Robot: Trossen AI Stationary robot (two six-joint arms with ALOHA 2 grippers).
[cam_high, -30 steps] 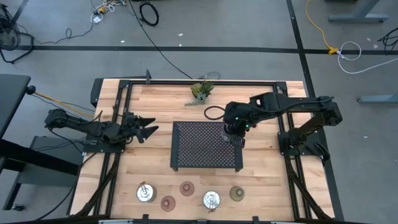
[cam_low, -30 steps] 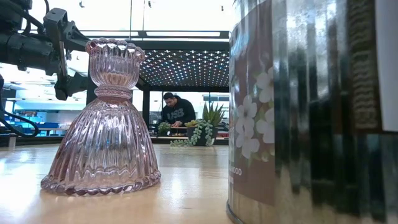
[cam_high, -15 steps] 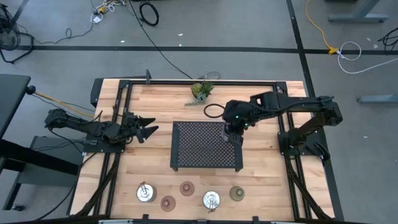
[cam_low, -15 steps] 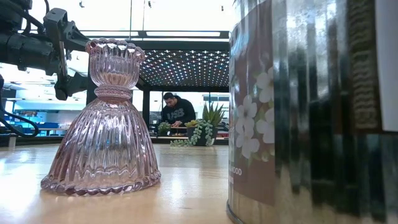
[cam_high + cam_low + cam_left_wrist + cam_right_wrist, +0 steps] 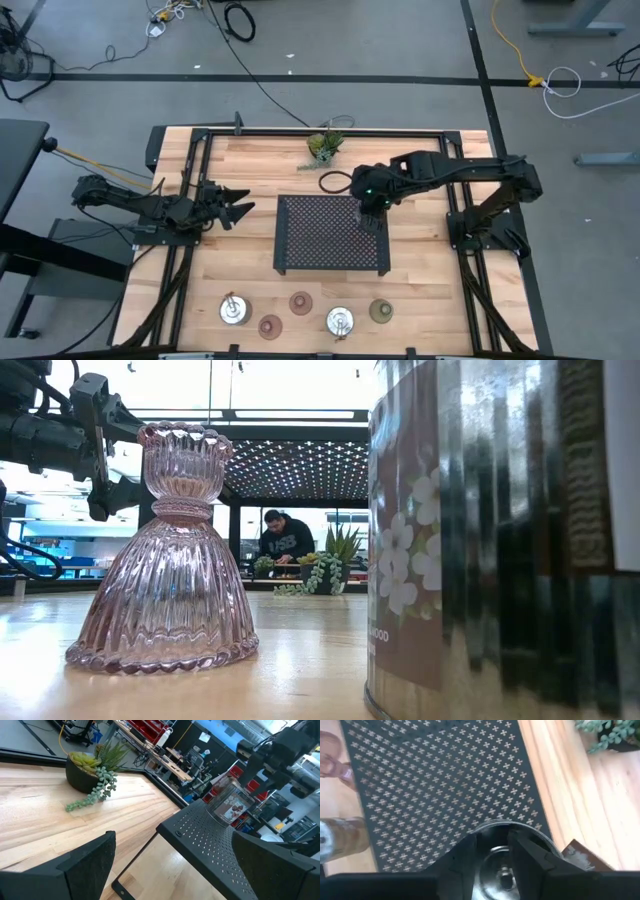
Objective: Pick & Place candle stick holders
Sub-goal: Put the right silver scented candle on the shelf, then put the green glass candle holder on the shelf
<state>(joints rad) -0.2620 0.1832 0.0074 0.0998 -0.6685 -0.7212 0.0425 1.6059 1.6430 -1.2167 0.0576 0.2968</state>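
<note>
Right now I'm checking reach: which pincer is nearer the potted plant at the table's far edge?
Right. The right pincer sits over the black perforated rack, just in front of the plant. The left pincer waits open near the table's left side, farther away.

Two dark jointed arms, left (image 5: 130,205) and right (image 5: 450,175); green indicator lights near the right wrist.
</note>
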